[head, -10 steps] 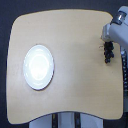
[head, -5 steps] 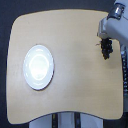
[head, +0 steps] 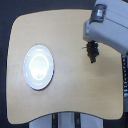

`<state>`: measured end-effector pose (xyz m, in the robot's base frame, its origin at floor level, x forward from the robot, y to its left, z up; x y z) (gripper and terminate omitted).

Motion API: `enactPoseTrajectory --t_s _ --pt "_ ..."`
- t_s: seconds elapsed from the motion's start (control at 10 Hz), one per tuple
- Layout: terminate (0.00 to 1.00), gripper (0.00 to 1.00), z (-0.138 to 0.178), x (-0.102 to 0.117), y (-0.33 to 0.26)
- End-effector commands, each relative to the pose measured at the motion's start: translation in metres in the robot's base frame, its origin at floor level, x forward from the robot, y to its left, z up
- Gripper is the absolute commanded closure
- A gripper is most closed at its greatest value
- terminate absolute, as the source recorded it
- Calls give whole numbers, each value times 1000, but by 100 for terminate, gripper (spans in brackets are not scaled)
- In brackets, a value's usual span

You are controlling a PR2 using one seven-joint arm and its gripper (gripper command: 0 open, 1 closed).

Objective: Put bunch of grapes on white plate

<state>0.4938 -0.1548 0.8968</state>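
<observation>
The bunch of grapes (head: pixel 92 50) hangs just below the arm's grey housing on the exterior view's right, over the worktop (head: pixel 75 95) and well apart from the white plate (head: pixel 38 67) on the left; it looks light, lumpy and soft, likely to squash or shed fruit if squeezed, so stem or upper cluster seems the best hold. The end effector (head: pixel 91 46) reaches in from the far right, and its fingers are pinching the bunch
</observation>
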Motion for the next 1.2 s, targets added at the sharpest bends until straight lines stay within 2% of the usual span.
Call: enactPoseTrajectory --t_s 0.0,0.6,1.1 --pt "0 100 -12 -10 153" --pt "0 100 -45 -31 261" --pt "0 100 -78 -32 308"
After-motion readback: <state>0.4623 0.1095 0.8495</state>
